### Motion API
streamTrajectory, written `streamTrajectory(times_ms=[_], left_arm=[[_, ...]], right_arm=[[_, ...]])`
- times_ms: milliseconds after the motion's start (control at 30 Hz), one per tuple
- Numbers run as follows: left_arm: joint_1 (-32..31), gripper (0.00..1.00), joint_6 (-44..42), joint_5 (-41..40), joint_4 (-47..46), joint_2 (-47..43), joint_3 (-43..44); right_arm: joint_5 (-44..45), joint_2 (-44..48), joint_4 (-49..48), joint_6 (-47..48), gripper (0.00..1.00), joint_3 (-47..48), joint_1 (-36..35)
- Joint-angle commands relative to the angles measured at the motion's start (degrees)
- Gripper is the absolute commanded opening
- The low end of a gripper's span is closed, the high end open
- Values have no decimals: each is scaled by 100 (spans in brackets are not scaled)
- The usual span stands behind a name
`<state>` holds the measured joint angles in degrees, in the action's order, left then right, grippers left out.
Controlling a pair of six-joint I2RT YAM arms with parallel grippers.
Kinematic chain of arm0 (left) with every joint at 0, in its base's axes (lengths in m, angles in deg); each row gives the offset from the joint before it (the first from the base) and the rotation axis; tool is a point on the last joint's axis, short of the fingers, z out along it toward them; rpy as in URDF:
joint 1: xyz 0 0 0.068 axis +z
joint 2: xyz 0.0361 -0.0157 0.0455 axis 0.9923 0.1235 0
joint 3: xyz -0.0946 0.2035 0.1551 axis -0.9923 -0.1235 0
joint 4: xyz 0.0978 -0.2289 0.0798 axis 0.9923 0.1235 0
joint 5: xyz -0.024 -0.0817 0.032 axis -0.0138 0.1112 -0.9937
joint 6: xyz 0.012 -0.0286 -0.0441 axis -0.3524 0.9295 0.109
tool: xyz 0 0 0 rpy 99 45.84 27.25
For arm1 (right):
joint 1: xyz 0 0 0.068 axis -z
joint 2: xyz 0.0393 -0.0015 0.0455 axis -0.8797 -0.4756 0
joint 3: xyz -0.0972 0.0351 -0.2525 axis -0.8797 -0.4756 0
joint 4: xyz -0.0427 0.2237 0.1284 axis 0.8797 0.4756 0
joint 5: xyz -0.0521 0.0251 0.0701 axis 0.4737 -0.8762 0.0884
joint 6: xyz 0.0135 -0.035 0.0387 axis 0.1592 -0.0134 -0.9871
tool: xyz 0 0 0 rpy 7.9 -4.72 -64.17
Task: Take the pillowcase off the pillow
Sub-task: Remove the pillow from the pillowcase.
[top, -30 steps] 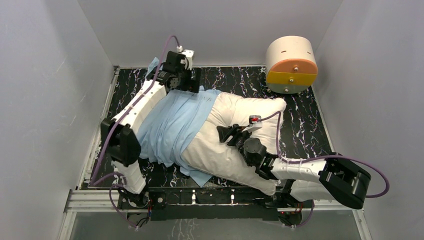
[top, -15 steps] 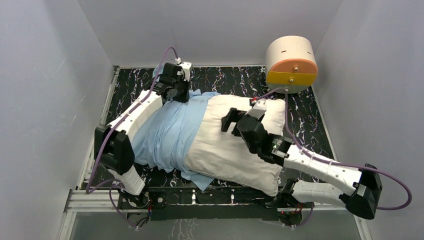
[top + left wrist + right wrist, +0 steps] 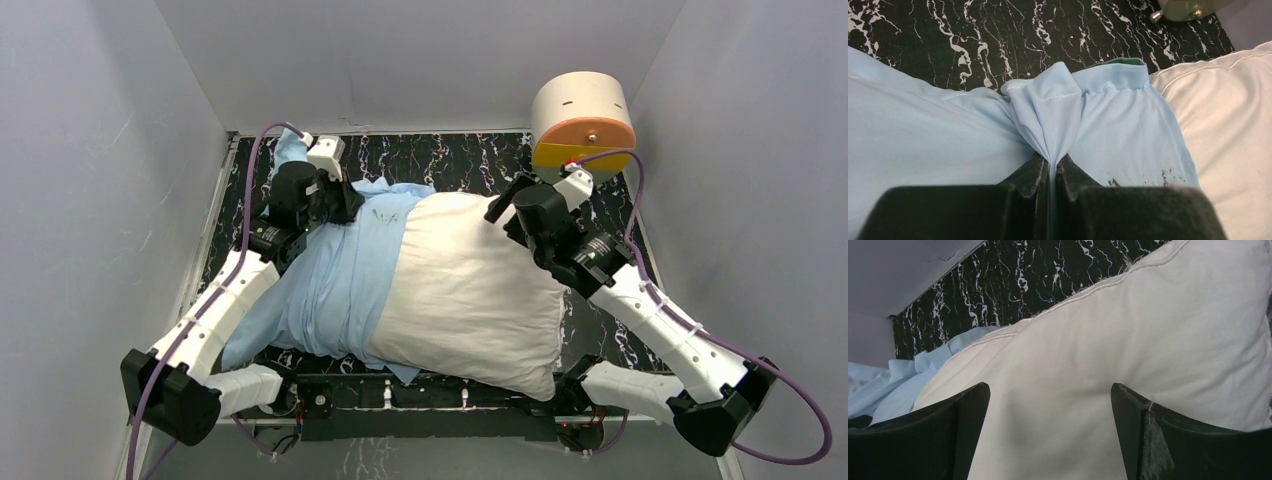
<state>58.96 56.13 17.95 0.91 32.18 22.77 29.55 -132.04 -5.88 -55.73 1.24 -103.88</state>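
Pinching a gathered fold of the wrinkled light-blue pillowcase (image 3: 923, 130) near its hem, your left gripper (image 3: 1052, 167) is clamped tight. Your right gripper (image 3: 1048, 390) hangs spread wide by the plump, wrinkled white pillow (image 3: 470, 290), which lies half bared on the black marbled table (image 3: 450, 160).

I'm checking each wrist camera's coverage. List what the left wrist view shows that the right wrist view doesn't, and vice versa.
Left wrist only: the left fingers shut on a bunched fold of the pillowcase. Right wrist only: the right fingers spread open above the pillow, gripping nothing. Both: pillowcase, pillow and the black marbled table.
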Motion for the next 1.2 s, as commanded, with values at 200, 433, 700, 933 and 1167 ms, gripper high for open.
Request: streamTrajectory(times_ms=[200, 433, 700, 933, 1167], left_arm=[[4, 0, 131, 790, -1401, -826, -356], [4, 0, -13, 611, -1372, -988, -457], [2, 0, -215, -261, -879, -872, -130], [21, 0, -667, -2338, 254, -243, 771], [232, 0, -307, -3030, 1089, 509, 1612]], right_arm=[[305, -1983, 2020, -2350, 89, 1381, -9], [559, -1451, 903, -2295, 13, 92, -8], [1531, -309, 247, -1462, 0, -603, 86], [1103, 12, 155, -1010, 0, -673, 591], [624, -32, -236, -602, 0, -776, 643]])
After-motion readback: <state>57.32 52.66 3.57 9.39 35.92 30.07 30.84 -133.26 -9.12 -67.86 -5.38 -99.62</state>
